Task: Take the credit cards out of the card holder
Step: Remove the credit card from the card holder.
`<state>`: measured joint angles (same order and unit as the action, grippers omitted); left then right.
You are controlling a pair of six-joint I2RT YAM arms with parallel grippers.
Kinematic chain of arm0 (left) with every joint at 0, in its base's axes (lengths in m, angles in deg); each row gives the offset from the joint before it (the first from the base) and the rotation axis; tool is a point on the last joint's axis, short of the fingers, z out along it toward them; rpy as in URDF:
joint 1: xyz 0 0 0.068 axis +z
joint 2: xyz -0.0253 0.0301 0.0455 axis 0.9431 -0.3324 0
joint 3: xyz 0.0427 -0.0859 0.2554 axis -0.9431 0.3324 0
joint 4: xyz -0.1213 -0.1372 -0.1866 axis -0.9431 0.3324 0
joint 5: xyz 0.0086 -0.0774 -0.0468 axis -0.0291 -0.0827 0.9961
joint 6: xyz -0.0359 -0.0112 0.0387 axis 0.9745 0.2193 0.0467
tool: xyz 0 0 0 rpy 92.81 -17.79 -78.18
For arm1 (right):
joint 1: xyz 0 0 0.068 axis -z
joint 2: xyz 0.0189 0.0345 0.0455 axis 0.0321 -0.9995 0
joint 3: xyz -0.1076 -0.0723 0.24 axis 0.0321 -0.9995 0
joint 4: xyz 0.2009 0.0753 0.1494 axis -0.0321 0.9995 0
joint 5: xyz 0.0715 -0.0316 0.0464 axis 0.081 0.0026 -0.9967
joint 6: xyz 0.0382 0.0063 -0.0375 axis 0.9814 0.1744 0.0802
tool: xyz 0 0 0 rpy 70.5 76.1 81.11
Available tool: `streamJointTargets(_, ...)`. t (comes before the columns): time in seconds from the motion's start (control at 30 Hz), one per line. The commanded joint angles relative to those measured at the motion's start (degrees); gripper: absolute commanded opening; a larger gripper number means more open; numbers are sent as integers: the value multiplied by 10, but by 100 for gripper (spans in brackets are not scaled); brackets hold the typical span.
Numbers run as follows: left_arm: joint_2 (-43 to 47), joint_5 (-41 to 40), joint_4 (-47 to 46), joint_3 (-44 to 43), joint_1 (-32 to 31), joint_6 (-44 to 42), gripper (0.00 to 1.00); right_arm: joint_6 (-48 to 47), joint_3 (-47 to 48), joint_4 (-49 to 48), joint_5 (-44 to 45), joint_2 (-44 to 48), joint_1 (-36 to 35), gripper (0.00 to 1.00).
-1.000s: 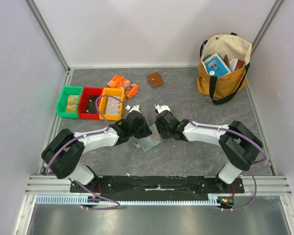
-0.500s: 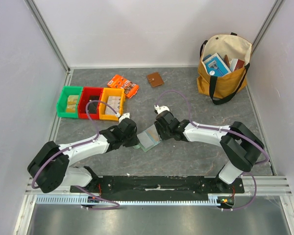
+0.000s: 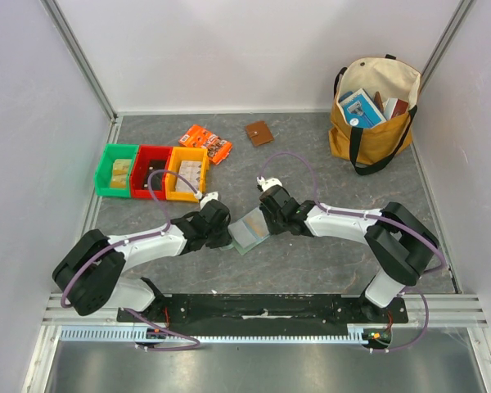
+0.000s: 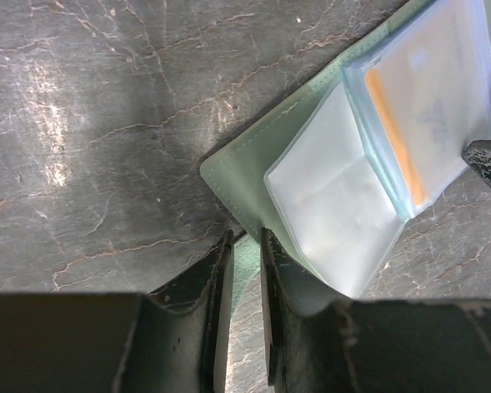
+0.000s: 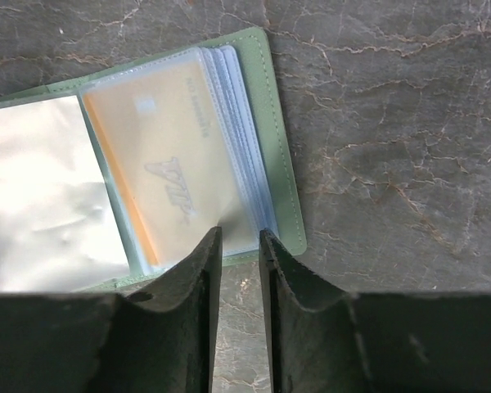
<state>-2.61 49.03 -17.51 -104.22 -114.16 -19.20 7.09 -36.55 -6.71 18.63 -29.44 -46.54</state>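
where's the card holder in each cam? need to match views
Top external: card holder, picture centre.
Left wrist: card holder, upper right, open.
Right wrist: card holder, left and centre, open.
Shared: tan-orange card inside it, clear in both wrist views.

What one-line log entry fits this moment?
card holder: open | left tool: pinching its edge | right tool: closing on opposite edge | credit card: not yet out
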Motion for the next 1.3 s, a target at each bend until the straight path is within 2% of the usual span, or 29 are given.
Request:
streamJointTargets(0.0, -7, 5, -18, 12, -1, 6, 25, -6, 14, -7, -14, -2, -10, 27)
streamJointTargets(0.13, -7, 11, -25, 14, -1, 8, 25, -11, 22, -1, -20, 3, -14, 13)
streamJointTargets(0.3, -12, 29, -40, 19, -1, 15, 25, -10, 28, 0, -33, 2, -16, 6)
streamJointTargets(0.7, -10, 45, -70, 34, -1, 31, 24, -15, 40, -14, -95, 1, -30, 5)
streamJointTargets(0.8, -10, 43, -72, 38, -1, 32, 24, -15, 38, -9, -62, 17, -31, 18)
streamJointTargets(0.93, -10, 44, -73, 39, -1, 33, 24, -8, 30, 8, 30, 34, -31, 51)
streamJointTargets(1.0, -10, 46, -74, 40, 0, 33, 24, -1, 34, 22, 61, 30, -30, 61)
streamJointTargets(1.13, -7, 46, -74, 41, -1, 33, 24, 5, 32, 26, 80, 21, -30, 74)
streamJointTargets(1.27, -6, 46, -74, 41, -2, 33, 24, 5, 34, 17, 62, 6, -30, 78)
